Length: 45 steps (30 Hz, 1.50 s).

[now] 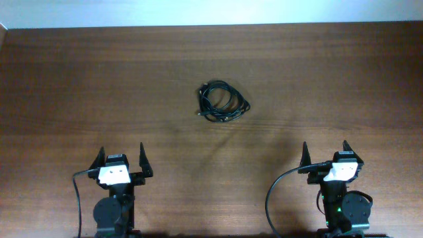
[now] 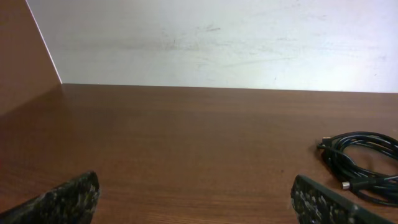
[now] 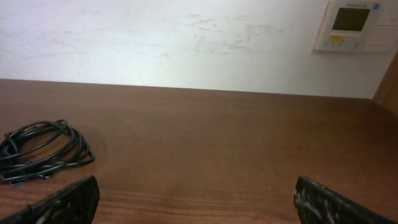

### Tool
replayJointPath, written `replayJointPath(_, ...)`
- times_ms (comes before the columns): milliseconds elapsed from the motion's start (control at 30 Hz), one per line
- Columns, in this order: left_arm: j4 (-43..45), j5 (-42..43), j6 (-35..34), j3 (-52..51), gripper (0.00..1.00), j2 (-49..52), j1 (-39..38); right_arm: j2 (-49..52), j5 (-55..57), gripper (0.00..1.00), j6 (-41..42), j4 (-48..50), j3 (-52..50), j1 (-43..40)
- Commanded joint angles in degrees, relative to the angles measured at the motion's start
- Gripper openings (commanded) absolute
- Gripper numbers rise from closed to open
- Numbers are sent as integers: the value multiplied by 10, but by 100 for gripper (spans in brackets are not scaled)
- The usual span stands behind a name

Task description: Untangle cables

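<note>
Brown wood-grain table (image 1: 66, 79) is seen spread beneath both arms and is backed by a white wall (image 2: 217, 37). At the near edge, the left gripper (image 1: 121, 153) and right gripper (image 1: 325, 147) are held with jaws spread wide; nothing is gripped or touched by either. The cables (image 1: 223, 102) are coiled in one flat oval bundle at mid-table, well ahead of both grippers and between them, with the long axis laid roughly left to right. One plug end is pointed out at the coil's left, toward the near side.
</note>
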Motion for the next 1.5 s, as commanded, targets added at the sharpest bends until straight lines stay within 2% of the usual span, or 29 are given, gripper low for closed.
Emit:
replayJointPath(0, -3, 4, 9, -1, 99, -3, -2, -3, 3, 99, 1, -4, -3, 2)
replayJointPath(333, -3, 9, 9, -1, 99, -3, -2, -3, 1, 99, 1, -4, -3, 2)
replayJointPath(433, -7, 74, 9, -1, 99, -1, -2, -3, 1, 99, 1, -2, -3, 2)
replayJointPath(767, -12, 80, -2, 4, 99, 2, -2, -3, -3, 99, 1, -4, -3, 2)
replayJointPath(867, -52, 110, -7, 41, 99, 2, -2, -2, -4, 99, 1, -4, -1, 2)
replayJointPath(1000, -146, 111, -4, 137, 99, 2, -2, -2, -29, 99, 3, -18, 25, 3)
replayJointPath(1167, -199, 112, -4, 214, 99, 17, -2, 33, -28, 99, 18, -90, 137, 3)
replayJointPath(1300, -216, 156, -4, 297, 99, 113, -2, 177, -39, 99, 48, -164, 287, 3)
replayJointPath(1467, -254, 230, -4, 490, 99, 301, -3, 413, -158, 99, 48, -285, 554, 3)
